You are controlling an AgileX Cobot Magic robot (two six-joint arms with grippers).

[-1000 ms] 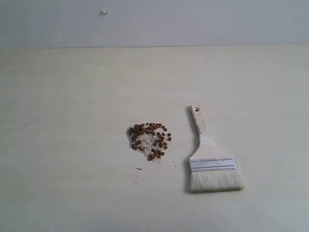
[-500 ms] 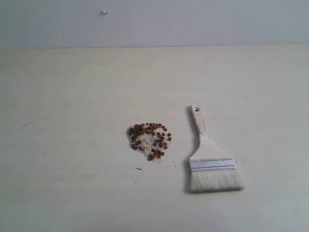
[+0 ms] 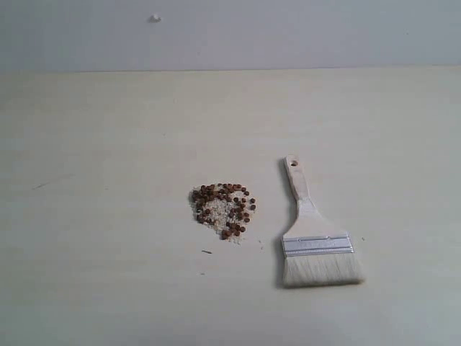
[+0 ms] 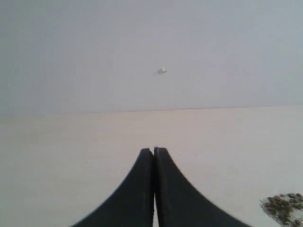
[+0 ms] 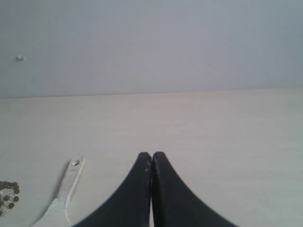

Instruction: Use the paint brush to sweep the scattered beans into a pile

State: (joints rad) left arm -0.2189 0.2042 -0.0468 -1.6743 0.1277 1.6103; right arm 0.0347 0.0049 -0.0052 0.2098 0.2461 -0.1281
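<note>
1. The left gripper (image 4: 154, 150) is closed. Its two black fingers press together with no gap, and nothing is between them. It hangs above the bare table (image 3: 86, 144), and only its wrist view shows it.
2. On the grey wall (image 3: 302, 32) behind the table, toward the left, there is one small white speck (image 3: 155, 18).
3. The beans (image 3: 222, 209) lie near the middle of the table in one tight patch. The reddish-brown beans sit mostly around the edge, and pale crumbs fill the inside. A few tiny bits lie apart, just in front of the patch.
4. The brush (image 3: 311, 238) lies flat on the table to the right of the beans, near them but not touching. Its bristles point toward the camera. Its handle points toward the wall and leans a little to the left, with a hole at its end.
5. The right gripper (image 5: 151, 154) is closed too and holds nothing. It is above the table, apart from the brush handle.
</note>
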